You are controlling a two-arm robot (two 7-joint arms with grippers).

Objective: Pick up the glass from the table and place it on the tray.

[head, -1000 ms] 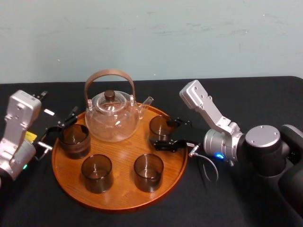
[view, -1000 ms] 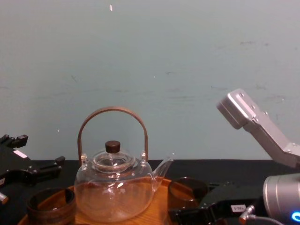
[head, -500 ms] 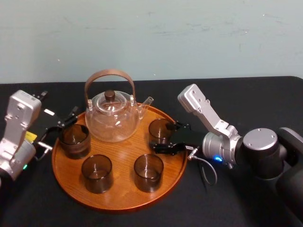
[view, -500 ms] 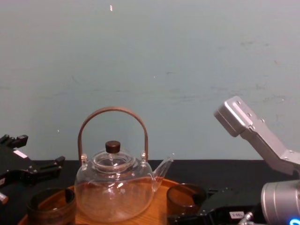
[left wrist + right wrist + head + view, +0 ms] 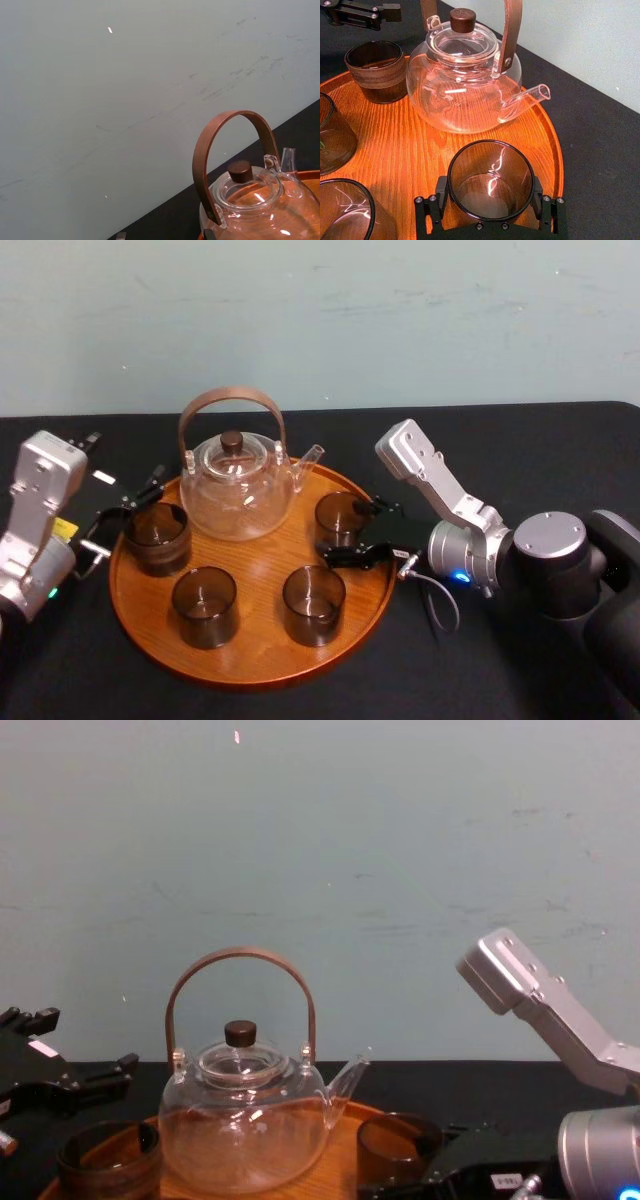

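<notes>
Right wrist view looks down the right gripper, which has let go of the glass: its pads stand open on opposite sides of the tumbler's wall. The glass stands upright between the fingers, its base seemingly on the tray, close to the rim nearest the hand and off the table. The teapot stands just beyond the fingertips, its spout pointing past the glass. By this, the placing step looks nearly complete. The next move calls for drawing straight back from the teapot without tipping the glass or nudging the neighbouring tumbler beside the hand. The left gripper idles across the tray from the working hand.
</notes>
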